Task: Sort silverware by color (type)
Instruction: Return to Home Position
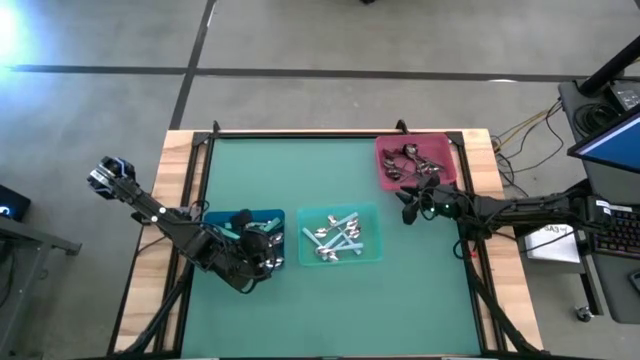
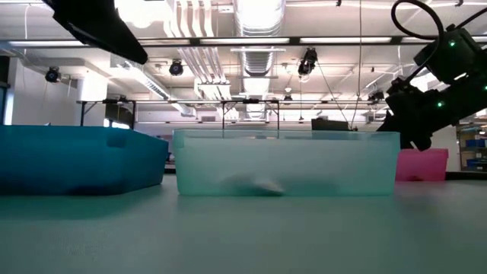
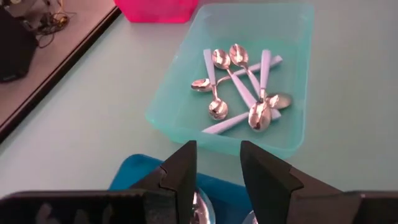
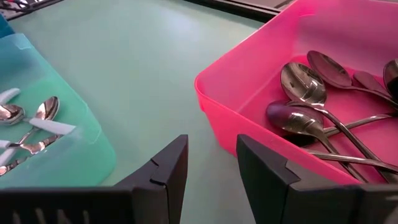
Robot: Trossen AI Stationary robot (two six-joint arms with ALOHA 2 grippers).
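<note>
Three bins stand on the green table. The blue bin (image 1: 232, 222) holds teal-handled spoons (image 3: 202, 208). The teal bin (image 1: 372, 232) holds teal-handled spoons (image 3: 239, 87). The pink bin (image 1: 386, 170) holds all-silver spoons (image 4: 311, 102). My left gripper (image 1: 268, 252) (image 3: 217, 168) hovers open over the blue bin's near right part, pointing toward the teal bin, with nothing between its fingers. My right gripper (image 1: 408, 207) (image 4: 211, 165) stands open and empty above the table, just off the pink bin's near left corner.
The table has a raised dark frame (image 1: 330, 133) and wooden borders. In the low view the blue bin and teal bin stand side by side, the pink bin farther back. Bare green table lies at the far left and along the near edge.
</note>
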